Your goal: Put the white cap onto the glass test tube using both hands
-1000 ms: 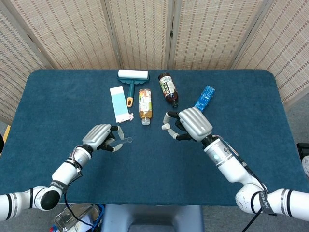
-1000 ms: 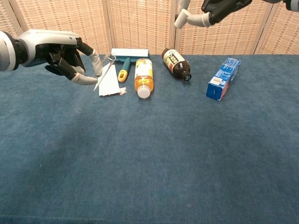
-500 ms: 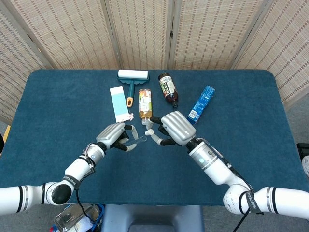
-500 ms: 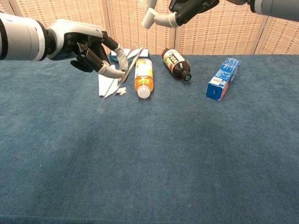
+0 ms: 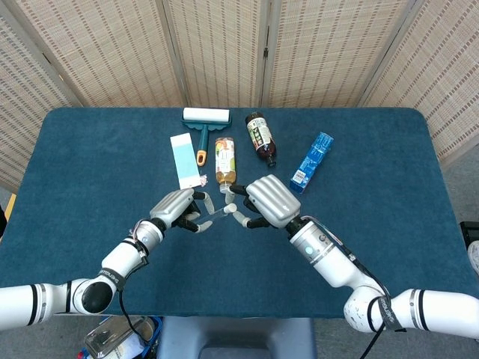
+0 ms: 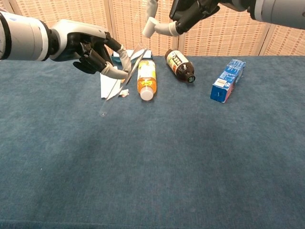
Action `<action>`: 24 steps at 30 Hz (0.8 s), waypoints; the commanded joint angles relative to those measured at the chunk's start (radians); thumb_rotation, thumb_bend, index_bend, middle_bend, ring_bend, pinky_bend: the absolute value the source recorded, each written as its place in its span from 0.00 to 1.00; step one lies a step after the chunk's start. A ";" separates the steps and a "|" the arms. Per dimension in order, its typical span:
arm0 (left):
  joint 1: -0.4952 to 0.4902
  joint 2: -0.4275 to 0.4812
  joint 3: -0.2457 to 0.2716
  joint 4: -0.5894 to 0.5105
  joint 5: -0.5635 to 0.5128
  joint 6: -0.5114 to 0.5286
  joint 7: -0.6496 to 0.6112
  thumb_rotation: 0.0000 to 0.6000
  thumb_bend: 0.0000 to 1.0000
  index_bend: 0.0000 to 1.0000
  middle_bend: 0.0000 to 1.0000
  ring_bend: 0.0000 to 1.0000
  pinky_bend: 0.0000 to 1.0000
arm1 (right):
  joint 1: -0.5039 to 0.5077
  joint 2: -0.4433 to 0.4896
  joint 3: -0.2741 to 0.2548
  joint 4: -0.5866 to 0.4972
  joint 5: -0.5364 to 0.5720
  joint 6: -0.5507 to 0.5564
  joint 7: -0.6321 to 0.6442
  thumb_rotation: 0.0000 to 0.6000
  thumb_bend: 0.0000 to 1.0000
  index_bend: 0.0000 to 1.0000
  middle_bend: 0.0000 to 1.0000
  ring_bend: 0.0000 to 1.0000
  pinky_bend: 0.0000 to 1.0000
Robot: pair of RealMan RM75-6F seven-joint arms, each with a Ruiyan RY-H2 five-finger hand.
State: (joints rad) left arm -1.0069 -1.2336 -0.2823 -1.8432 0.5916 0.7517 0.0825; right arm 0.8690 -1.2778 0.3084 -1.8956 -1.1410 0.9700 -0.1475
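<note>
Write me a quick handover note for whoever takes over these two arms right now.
Left hand holds the glass test tube tilted in the air above the table, open end up toward the right hand.
Right hand pinches the white cap in its fingers, raised just above and beside the tube's upper end.
Done: both things are picked up and brought close together.
Left: line the cap up with the tube mouth and push it on; it is not yet seated.
Bottles, a lint roller and a blue box lie at the far side, out of the way.
</note>
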 commanded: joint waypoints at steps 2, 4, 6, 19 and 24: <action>0.003 0.005 0.003 0.002 0.006 -0.003 -0.013 1.00 0.43 0.73 1.00 1.00 1.00 | -0.004 0.007 -0.006 -0.003 -0.001 0.000 0.002 1.00 0.50 0.64 1.00 1.00 1.00; 0.003 0.008 0.004 0.005 0.008 -0.004 -0.019 1.00 0.43 0.73 1.00 1.00 1.00 | -0.005 0.010 -0.009 -0.004 -0.002 -0.001 0.003 1.00 0.50 0.64 1.00 1.00 1.00; 0.002 0.012 0.004 0.006 0.008 -0.006 -0.025 1.00 0.43 0.73 1.00 1.00 1.00 | -0.005 0.009 -0.012 -0.002 -0.003 -0.004 0.006 1.00 0.50 0.64 1.00 1.00 1.00; -0.008 0.011 0.011 0.000 0.013 0.004 -0.036 1.00 0.43 0.73 1.00 1.00 1.00 | 0.015 -0.012 -0.013 0.017 0.011 -0.015 -0.007 1.00 0.50 0.64 1.00 1.00 1.00; -0.016 0.008 0.015 -0.004 0.009 0.010 -0.033 1.00 0.43 0.73 1.00 1.00 1.00 | 0.024 -0.021 -0.012 0.022 0.019 -0.018 -0.015 1.00 0.50 0.64 1.00 1.00 1.00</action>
State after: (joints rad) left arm -1.0222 -1.2255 -0.2678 -1.8470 0.6013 0.7610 0.0490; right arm 0.8916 -1.2978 0.2960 -1.8742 -1.1227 0.9527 -0.1614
